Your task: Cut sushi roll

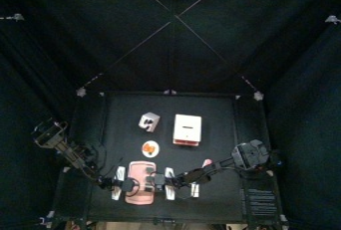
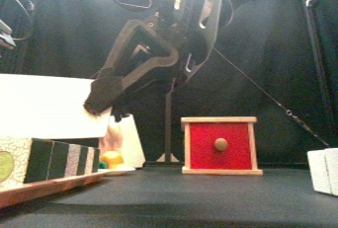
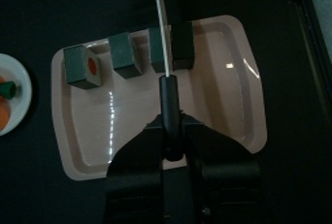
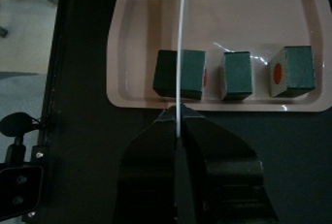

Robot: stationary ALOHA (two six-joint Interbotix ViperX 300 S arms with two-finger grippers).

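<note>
On the pink tray at the surface's front, two slices lie cut free; the left gripper's fingers clamp a knife over the remaining roll, still to cut; the right gripper's fingers grip another blade.

Sushi pieces in a row on tray, plate beside tray, box behind
</note>
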